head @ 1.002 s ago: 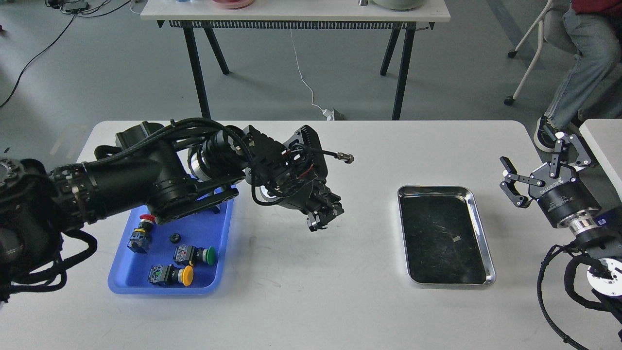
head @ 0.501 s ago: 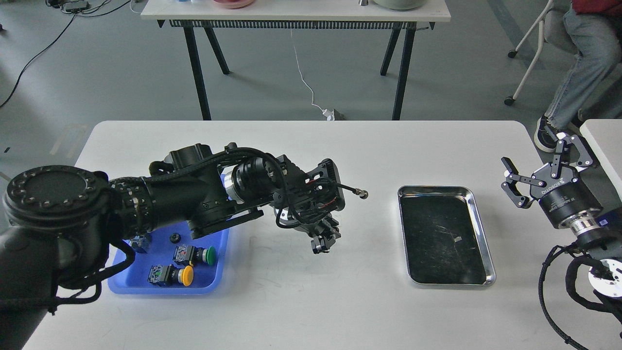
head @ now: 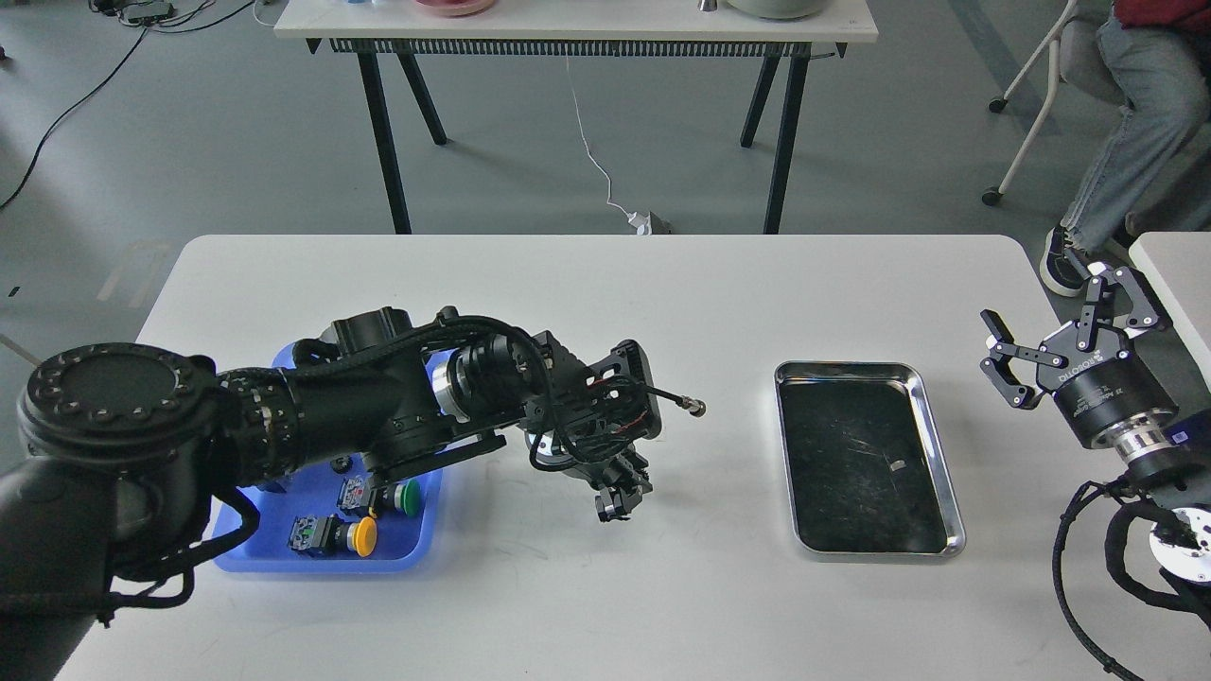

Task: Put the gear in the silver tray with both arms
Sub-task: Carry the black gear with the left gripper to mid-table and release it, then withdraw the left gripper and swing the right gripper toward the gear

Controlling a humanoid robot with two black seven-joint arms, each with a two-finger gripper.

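The silver tray [head: 851, 368] lies right of centre on the white table, empty but for a tiny fleck. My left arm reaches from the left over the blue tray [head: 397, 553]. Its gripper [head: 613, 506] points down, close above the bare table between the two trays. Its fingers are dark and too small to tell apart, and I see nothing in them. The small black gear shows in the blue tray, just past the edge of my left arm. My right gripper [head: 1045, 303] is open and empty, held above the table's right edge, to the right of the silver tray.
The blue tray holds push buttons, one with a green cap [head: 408, 496] and one with a yellow cap [head: 360, 535]. A second table [head: 568, 24] stands behind. A seated person [head: 1135, 104] is at the far right. A cable plug [head: 695, 408] sticks out from my left wrist.
My left arm has swung down and toward me, its gripper dropping from mid-table height to just above the table. It now covers more of the blue tray. My right gripper has drifted slightly right.
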